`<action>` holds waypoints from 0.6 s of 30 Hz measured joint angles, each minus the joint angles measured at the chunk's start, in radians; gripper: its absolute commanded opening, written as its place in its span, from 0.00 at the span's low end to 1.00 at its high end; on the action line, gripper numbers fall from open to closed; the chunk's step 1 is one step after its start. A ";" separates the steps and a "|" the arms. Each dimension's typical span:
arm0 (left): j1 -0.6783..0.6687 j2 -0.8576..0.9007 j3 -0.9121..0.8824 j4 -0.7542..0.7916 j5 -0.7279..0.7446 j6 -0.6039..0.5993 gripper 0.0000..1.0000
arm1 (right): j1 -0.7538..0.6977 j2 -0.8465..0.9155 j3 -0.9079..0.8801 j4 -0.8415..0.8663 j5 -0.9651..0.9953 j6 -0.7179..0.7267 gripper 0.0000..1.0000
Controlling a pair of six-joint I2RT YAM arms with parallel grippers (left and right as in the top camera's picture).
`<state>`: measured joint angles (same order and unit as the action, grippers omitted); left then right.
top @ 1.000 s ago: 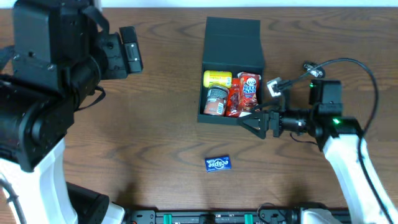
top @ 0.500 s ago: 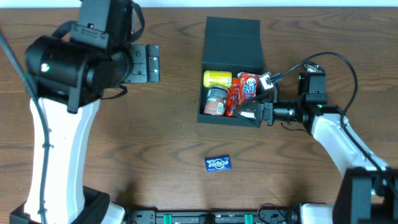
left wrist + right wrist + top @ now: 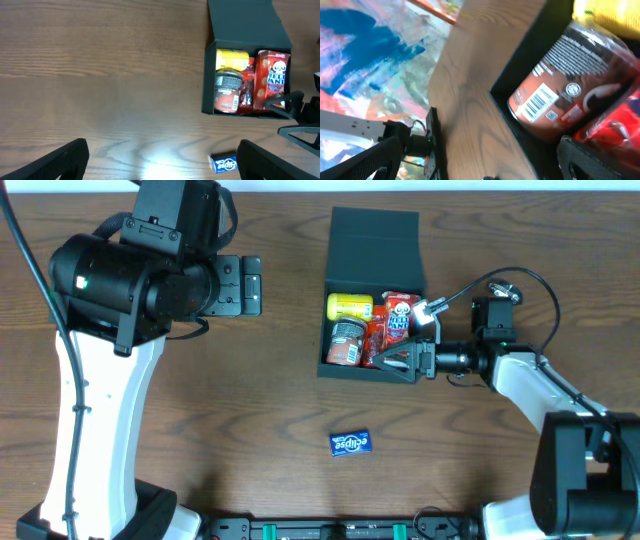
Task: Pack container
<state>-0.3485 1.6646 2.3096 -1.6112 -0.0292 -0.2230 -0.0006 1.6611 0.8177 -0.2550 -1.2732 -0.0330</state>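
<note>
Container (image 3: pixel 375 245) sits upper centre in the overhead. Its flap is folded back toward the top edge, so the long axis runs top-to-bottom of the frame and the mouth faces up. The right gripper (image 3: pixel 393 363) is spread wide at the container's lower right corner, right by the red packs (image 3: pixel 380 340). The left gripper (image 3: pixel 252 285) hangs well off to the upper left, and the gum (image 3: pixel 350 442) lies on the table below.

Left wrist: fingers (image 3: pixel 55 160) wide with nothing between them, container (image 3: pixel 247 22) upper right.

Right wrist: fingers wide too, can (image 3: pixel 555 97) just ahead inside the wall.

Looks like it's tidying the snacks. I'd go gently, press them flat below the rim and not shove the container, so the flap can shut.
</note>
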 measured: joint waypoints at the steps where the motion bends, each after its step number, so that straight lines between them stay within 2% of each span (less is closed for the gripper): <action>1: 0.000 0.000 0.000 0.000 0.000 0.002 0.95 | -0.003 0.000 0.000 0.012 -0.014 0.004 0.99; 6: 0.000 0.000 0.000 0.000 0.000 0.011 0.95 | -0.033 -0.117 -0.002 0.060 -0.035 0.079 0.99; 10: 0.000 0.000 0.000 0.000 0.000 0.012 0.95 | -0.039 -0.182 -0.001 0.199 -0.014 0.188 0.99; 18: 0.000 0.000 0.000 0.000 0.000 0.014 0.95 | -0.039 -0.051 0.000 0.283 0.025 0.327 0.99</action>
<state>-0.3485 1.6646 2.3096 -1.6112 -0.0288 -0.2089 -0.0391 1.6100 0.8181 0.0277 -1.2480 0.2943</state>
